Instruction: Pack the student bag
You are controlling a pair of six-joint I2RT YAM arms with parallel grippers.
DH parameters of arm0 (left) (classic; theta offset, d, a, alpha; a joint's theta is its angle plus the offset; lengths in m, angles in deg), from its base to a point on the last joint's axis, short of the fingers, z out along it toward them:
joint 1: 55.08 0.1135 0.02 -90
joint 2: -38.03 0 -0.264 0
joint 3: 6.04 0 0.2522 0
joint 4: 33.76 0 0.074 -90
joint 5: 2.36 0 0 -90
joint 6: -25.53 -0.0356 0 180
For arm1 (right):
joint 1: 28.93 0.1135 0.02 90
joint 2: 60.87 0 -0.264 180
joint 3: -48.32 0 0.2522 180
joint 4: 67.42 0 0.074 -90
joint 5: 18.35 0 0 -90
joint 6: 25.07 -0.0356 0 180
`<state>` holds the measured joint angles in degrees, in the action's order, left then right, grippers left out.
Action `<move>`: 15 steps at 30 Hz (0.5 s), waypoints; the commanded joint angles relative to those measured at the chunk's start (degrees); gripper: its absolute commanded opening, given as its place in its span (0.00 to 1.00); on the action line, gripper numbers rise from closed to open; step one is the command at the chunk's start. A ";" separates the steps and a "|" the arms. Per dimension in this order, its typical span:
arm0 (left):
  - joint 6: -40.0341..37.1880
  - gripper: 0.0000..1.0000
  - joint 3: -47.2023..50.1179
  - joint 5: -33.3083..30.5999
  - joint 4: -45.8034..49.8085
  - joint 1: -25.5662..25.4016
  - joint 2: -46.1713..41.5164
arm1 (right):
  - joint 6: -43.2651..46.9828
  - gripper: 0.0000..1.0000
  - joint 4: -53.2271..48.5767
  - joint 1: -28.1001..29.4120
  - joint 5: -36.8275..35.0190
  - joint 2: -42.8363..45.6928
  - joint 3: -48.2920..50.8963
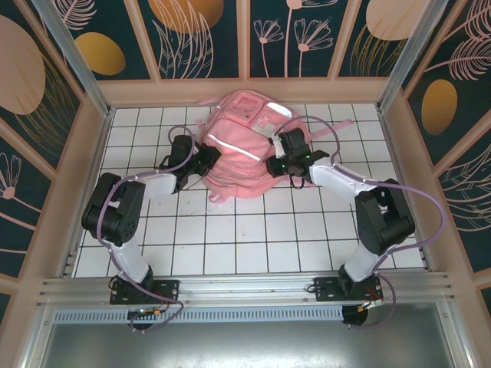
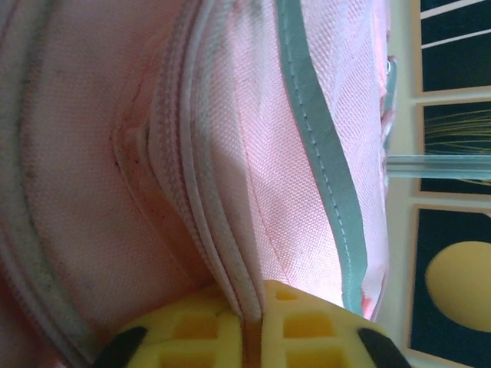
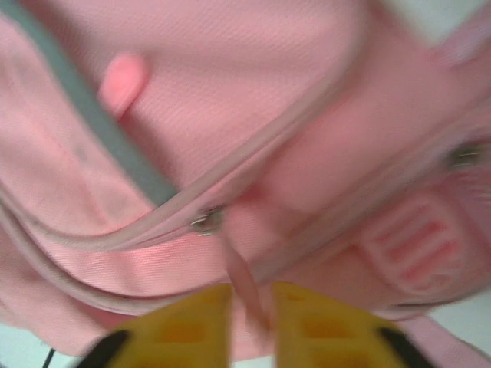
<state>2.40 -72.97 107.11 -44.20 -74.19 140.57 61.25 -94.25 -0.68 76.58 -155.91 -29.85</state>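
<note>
Well, the large, soft pink fabric student bag (image 1: pixel 245 153) lies slumped at the far middle of the white tiled table (image 1: pixel 245 245), with a whitish reflective stripe (image 1: pixel 230 146) slanting across its front. Both arms reach in to it, one from each side, thin purple cables (image 1: pixel 418 192) looping along them. The left claw (image 1: pixel 204 161) is pressed against the bag's left flank. Seen from its own wrist, its two yellow fingers (image 2: pixel 307 330) stand almost together, and the pale zipper seam (image 2: pixel 180 153) of the bag runs straight down into the narrow slit between them, so this claw looks clamped on that ridge of fabric. Beside the seam a grey-green band (image 2: pixel 322 153) runs along the pink cloth. The right claw (image 1: pixel 273 162) sits against the bag's right flank. Its wrist view is blurred: the fingers there stand a little apart, and a thin pink pull strap (image 3: pixel 244 280), hanging from a small metal zipper slider (image 3: pixel 205 221), passes down into the gap. Whether they pinch the strap or merely stand around it, I cannot tell.
</note>
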 commanded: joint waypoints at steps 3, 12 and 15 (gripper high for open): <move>-13.62 0.71 -7.24 -6.46 13.10 2.07 -5.61 | -3.87 0.61 6.35 -6.00 -8.98 7.80 4.66; -36.36 0.99 1.92 -42.30 18.89 4.77 -23.10 | -2.07 0.62 32.87 -20.16 -26.51 11.65 25.48; -43.08 0.99 9.14 -49.98 13.86 6.51 -27.60 | -2.96 0.62 43.39 -23.79 -25.24 11.22 31.61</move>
<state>-29.62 -69.50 71.02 -28.92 -69.10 114.19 57.60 -66.75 -22.55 55.33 -144.81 -2.00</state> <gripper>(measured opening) 0.988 0.618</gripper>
